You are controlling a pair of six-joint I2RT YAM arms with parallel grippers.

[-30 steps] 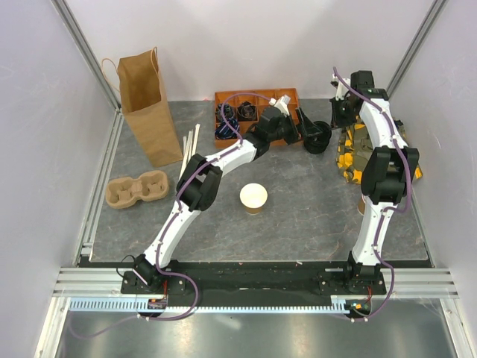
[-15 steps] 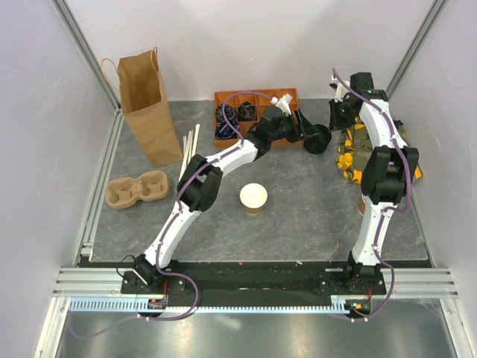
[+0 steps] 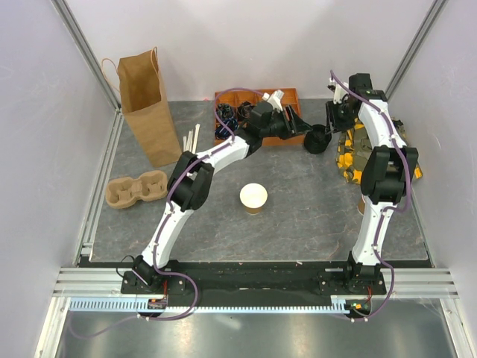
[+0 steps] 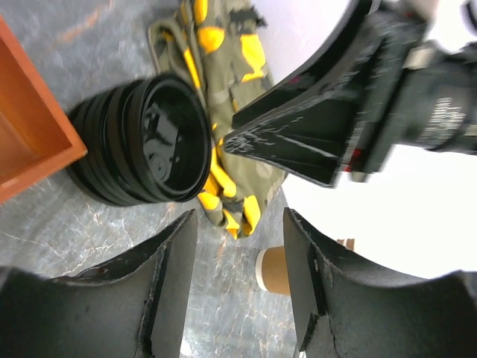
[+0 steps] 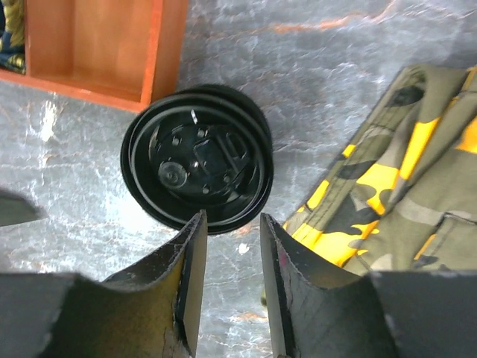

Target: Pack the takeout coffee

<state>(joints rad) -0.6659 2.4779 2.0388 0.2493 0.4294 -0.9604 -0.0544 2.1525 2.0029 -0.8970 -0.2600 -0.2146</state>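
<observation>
The takeout coffee cup (image 3: 253,198), tan paper with a white inside and an open top, stands alone mid-table. A stack of black lids (image 3: 319,139) sits right of the orange tray (image 3: 294,95). My left gripper (image 3: 307,128) reaches in from the left beside the lid stack (image 4: 141,142). Its jaws stand apart with only table between the fingers (image 4: 175,276), so the left gripper (image 4: 238,298) is open. My right gripper (image 3: 333,121) hovers over the lid stack (image 5: 197,168). The right gripper (image 5: 227,276) is open and empty, and it shows as a black wedge (image 4: 298,142) in the left wrist view.
A brown paper bag (image 3: 145,104) stands at the back left, with wooden stirrers (image 3: 190,143) and a pulp cup carrier (image 3: 138,188) near it. A yellow camouflage cloth (image 3: 356,153) lies by the right arm. Nested tan cups (image 4: 274,270) stand near that arm.
My left arm has drawn back a little from the lid stack and its jaws have narrowed. The right gripper's jaws have parted from shut. The cup has not moved.
</observation>
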